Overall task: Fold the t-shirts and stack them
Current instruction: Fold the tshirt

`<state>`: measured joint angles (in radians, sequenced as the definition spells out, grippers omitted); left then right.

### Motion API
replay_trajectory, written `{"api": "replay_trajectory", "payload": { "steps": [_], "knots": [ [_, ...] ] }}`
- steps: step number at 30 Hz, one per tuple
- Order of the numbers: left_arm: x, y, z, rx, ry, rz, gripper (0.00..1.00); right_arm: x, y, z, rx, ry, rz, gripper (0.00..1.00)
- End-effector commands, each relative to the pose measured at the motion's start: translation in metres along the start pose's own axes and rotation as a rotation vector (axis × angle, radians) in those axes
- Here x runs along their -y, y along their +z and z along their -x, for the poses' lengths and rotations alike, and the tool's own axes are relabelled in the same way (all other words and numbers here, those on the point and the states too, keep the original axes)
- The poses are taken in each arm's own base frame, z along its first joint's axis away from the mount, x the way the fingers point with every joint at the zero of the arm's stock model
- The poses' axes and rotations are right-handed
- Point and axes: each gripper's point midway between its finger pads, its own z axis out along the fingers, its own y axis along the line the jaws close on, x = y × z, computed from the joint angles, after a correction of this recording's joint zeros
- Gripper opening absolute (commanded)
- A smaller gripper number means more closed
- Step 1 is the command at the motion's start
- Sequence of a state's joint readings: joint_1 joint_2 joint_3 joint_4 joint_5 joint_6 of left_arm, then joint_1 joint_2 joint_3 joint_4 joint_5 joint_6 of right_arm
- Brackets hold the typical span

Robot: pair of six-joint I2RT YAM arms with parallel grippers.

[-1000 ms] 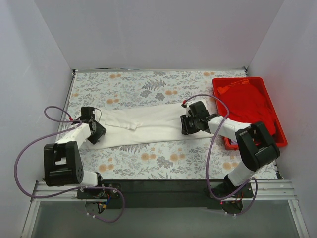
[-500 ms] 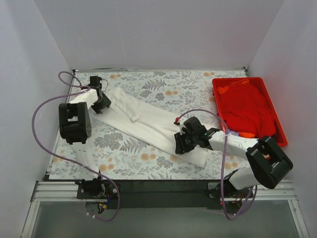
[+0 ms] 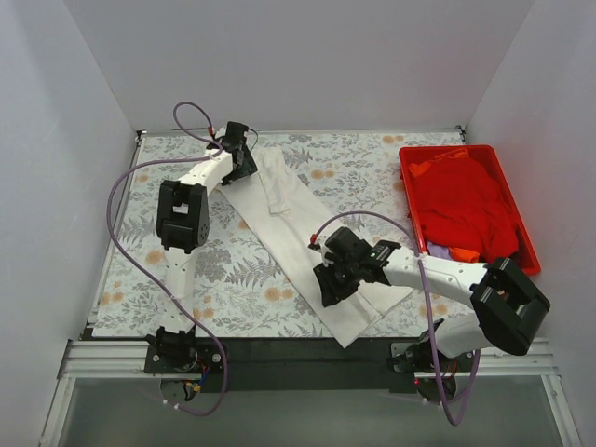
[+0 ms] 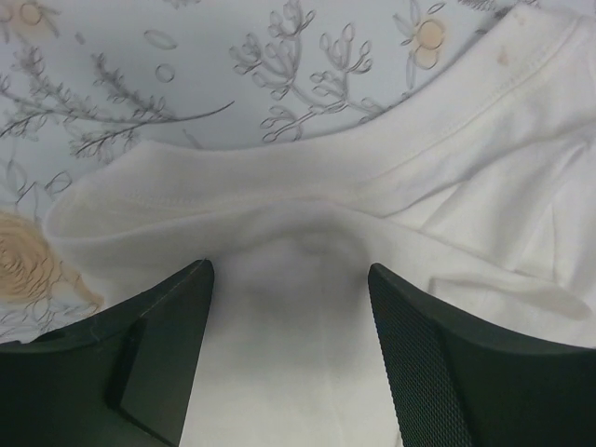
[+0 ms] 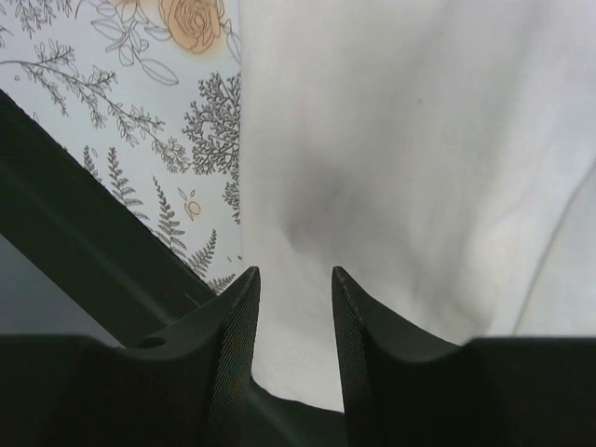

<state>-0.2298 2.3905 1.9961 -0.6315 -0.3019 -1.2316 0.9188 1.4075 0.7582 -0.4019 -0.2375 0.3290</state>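
White t-shirt [image 3: 296,226] under both jaws

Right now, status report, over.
Left gripper, right gripper part open on white cotton t-shirt, stretched diagonally. Bright red t-shirt in red plastic tray. Nothing blocking.

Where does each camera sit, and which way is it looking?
Top external: high behind the arms, looking down at both arms, the white t-shirt and the red t-shirt.
Left wrist: on the left arm, looking past the left tool at the shirt's seamed edge.
Right wrist: on the right arm, looking past the right tool at cloth and tablecloth.
Shared: all see the white t-shirt.
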Motion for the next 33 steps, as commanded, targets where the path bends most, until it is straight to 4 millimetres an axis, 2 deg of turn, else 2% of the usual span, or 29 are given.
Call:
{"api": "replay_trajectory", "payload": {
  "steps": [1, 4, 6, 7, 8, 10, 12, 14, 15, 18, 24, 25, 26, 27, 29, 30, 31, 32, 33],
  "knots": [
    [-0.013, -0.059, 0.043, 0.090, -0.078, -0.022, 0.67, 0.010, -0.019, 0.024, 0.083, -0.037, -0.077, 0.43],
    [-0.007, -0.080, 0.037, 0.083, -0.115, -0.063, 0.67, 0.016, -0.014, 0.023, 0.060, -0.062, -0.097, 0.38],
    [-0.009, -0.091, 0.018, 0.057, -0.112, -0.071, 0.66, 0.019, -0.010, 0.015, 0.013, -0.069, -0.100, 0.35],
    [-0.004, -0.097, 0.008, 0.052, -0.107, -0.080, 0.65, 0.018, -0.008, 0.014, 0.005, -0.072, -0.094, 0.33],
    [-0.009, -0.099, -0.008, 0.039, -0.098, -0.076, 0.62, 0.019, -0.007, 0.014, 0.000, -0.076, -0.095, 0.32],
    [-0.007, -0.100, -0.027, 0.019, -0.094, -0.081, 0.57, 0.020, -0.007, 0.013, -0.002, -0.082, -0.097, 0.30],
    [-0.012, -0.093, -0.052, -0.028, -0.094, -0.075, 0.54, 0.022, -0.006, 0.011, -0.011, -0.089, -0.100, 0.29],
    [-0.011, -0.086, -0.067, -0.060, -0.097, -0.073, 0.52, 0.022, -0.004, 0.008, -0.024, -0.090, -0.093, 0.29],
    [-0.013, -0.077, -0.079, -0.091, -0.085, -0.060, 0.51, 0.021, -0.002, 0.005, -0.037, -0.096, -0.089, 0.29],
    [-0.014, -0.062, -0.096, -0.118, -0.053, -0.028, 0.50, 0.020, 0.003, -0.002, -0.066, -0.111, -0.078, 0.29],
    [-0.008, -0.033, -0.103, -0.135, 0.015, -0.004, 0.50, 0.010, 0.020, -0.015, -0.134, -0.147, -0.037, 0.30],
    [-0.009, -0.025, -0.108, -0.149, 0.028, 0.007, 0.50, 0.003, 0.022, -0.012, -0.136, -0.153, -0.018, 0.30],
    [-0.003, -0.022, -0.102, -0.138, 0.036, -0.004, 0.50, -0.002, 0.026, -0.009, -0.136, -0.150, -0.004, 0.31],
    [0.001, -0.018, -0.101, -0.137, 0.045, -0.010, 0.50, -0.009, 0.033, -0.012, -0.160, -0.161, 0.011, 0.31],
    [0.013, -0.006, -0.099, -0.145, 0.073, -0.040, 0.51, -0.035, 0.040, 0.005, -0.138, -0.181, 0.083, 0.31],
    [0.018, -0.003, -0.098, -0.147, 0.080, -0.052, 0.52, -0.044, 0.051, 0.001, -0.172, -0.190, 0.105, 0.31],
    [0.027, -0.001, -0.096, -0.146, 0.099, -0.074, 0.53, -0.057, 0.054, 0.006, -0.175, -0.196, 0.151, 0.32],
    [0.041, 0.003, -0.091, -0.143, 0.104, -0.116, 0.55, -0.072, 0.057, 0.023, -0.142, -0.214, 0.181, 0.32],
    [0.049, 0.005, -0.088, -0.140, 0.114, -0.137, 0.58, -0.078, 0.067, 0.024, -0.163, -0.216, 0.189, 0.32]
  ]
}}
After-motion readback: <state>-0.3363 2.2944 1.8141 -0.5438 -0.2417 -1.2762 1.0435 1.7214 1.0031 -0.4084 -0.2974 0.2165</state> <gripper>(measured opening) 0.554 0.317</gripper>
